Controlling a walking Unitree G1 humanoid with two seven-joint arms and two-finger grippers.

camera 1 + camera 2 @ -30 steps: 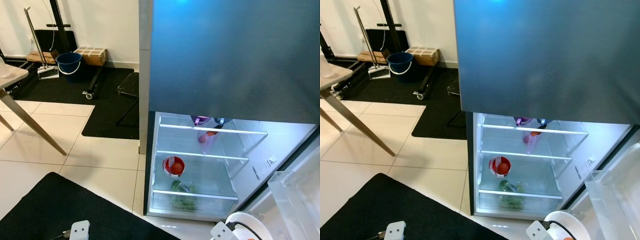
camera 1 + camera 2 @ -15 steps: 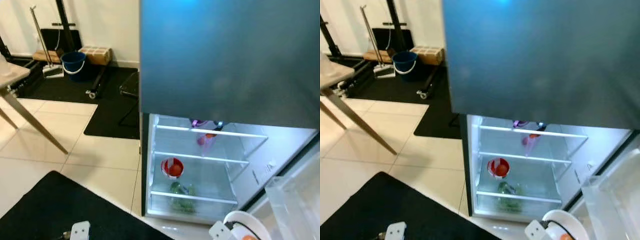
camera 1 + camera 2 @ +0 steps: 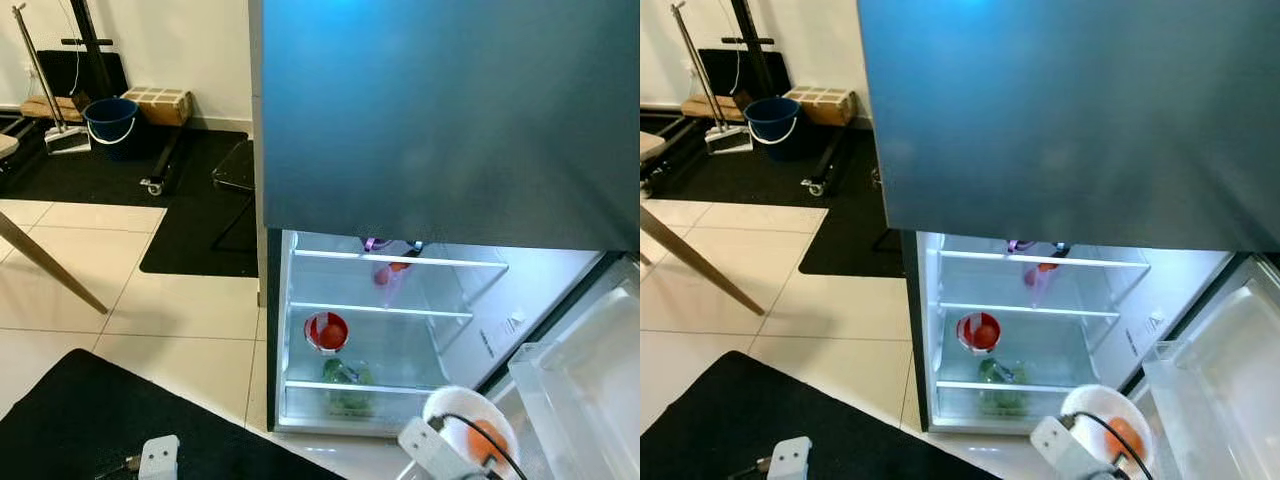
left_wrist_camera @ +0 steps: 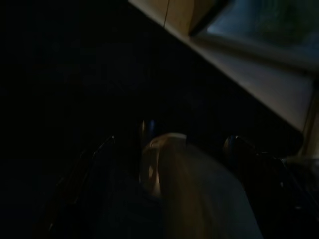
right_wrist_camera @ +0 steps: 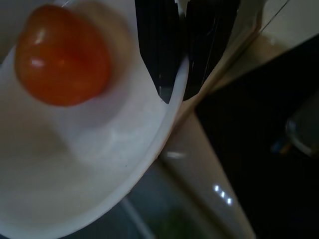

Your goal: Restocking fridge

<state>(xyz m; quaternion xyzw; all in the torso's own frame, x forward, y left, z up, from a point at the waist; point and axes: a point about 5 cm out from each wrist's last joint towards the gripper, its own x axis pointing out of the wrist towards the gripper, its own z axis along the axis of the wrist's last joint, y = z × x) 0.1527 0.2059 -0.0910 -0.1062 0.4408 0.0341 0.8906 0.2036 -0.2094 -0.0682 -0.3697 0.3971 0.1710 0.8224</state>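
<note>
A tomato (image 5: 62, 62) lies in a plate (image 5: 75, 169) before the open fridge (image 3: 390, 330), its shelves holding a bowl (image 3: 326, 331).

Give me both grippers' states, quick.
Left gripper: cannot be told, view too dark.
Right gripper: shut on white bowl rim, tomato inside.

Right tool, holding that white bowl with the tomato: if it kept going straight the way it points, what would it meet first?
Probably the open fridge's bottom shelf, near the leafy greens; depth is unclear. The right tool grips the white bowl.
</note>
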